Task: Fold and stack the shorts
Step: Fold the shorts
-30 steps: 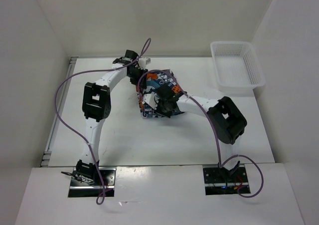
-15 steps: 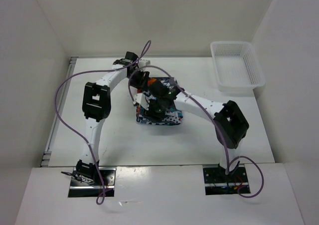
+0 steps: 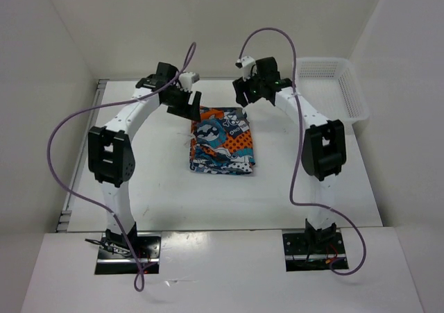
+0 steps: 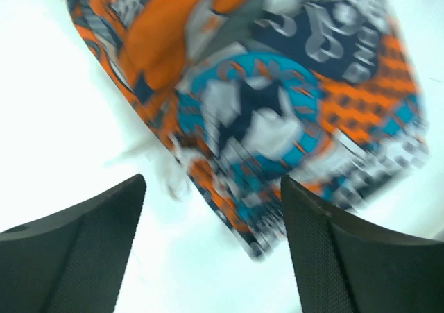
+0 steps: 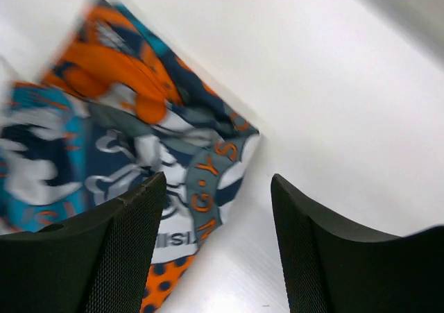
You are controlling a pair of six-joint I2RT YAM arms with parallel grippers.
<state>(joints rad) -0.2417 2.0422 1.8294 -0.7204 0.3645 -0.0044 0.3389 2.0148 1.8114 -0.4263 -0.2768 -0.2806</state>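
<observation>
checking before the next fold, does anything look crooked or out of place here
The top layer is rumpled: the shorts lie on the table in a compact folded rectangle, edges fairly square. The basket sits upright, far right.

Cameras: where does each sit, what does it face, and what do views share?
Top external: above, behind the robot, looking down on table, left arm, right arm, shorts, basket.
Left wrist: on its arm, looking down through the open left gripper at shorts.
Right wrist: likewise, right gripper open, shorts' corner.
Shared: all show the shorts.
</observation>
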